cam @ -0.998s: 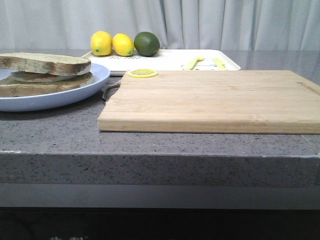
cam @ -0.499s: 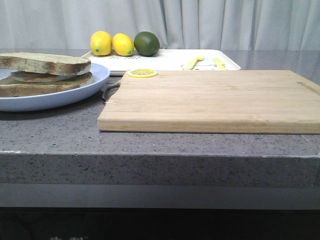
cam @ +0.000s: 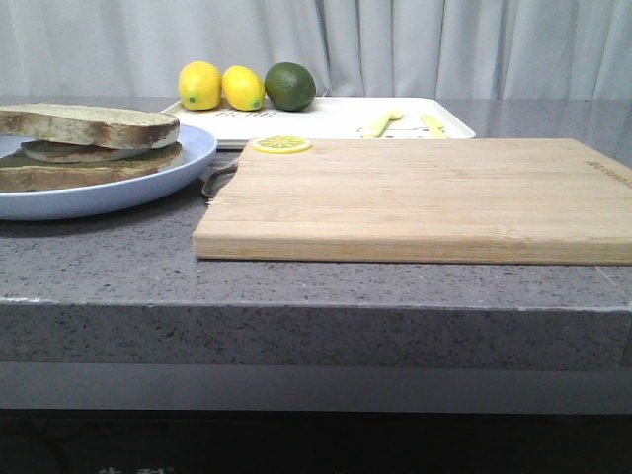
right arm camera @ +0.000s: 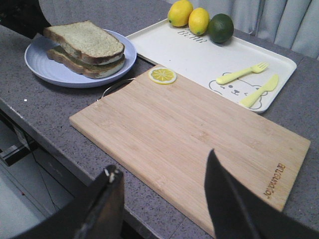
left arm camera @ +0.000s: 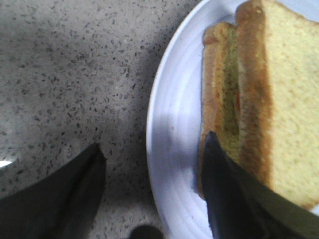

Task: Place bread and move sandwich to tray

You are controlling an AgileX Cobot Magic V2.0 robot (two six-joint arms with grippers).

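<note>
The bread (cam: 89,125) lies as the top slice on the sandwich (cam: 79,170), whose white egg edge shows between the slices, on a pale blue plate (cam: 158,183) at the left. In the left wrist view my left gripper (left arm camera: 153,142) is open and straddles the plate's rim (left arm camera: 169,149). One finger is close to the sandwich's crust (left arm camera: 222,94), under the bread (left arm camera: 286,109). My right gripper (right arm camera: 162,162) is open and empty above the near edge of the cutting board (right arm camera: 189,134). The white tray (cam: 336,117) lies at the back and also shows in the right wrist view (right arm camera: 199,55).
Two lemons (cam: 222,86) and an avocado (cam: 290,86) sit at the tray's back left. A yellow fork (right arm camera: 241,73) and knife (right arm camera: 259,90) lie on its right part. A lemon slice (cam: 280,144) lies on the board's far left corner. The grey counter's front edge (cam: 316,306) is near.
</note>
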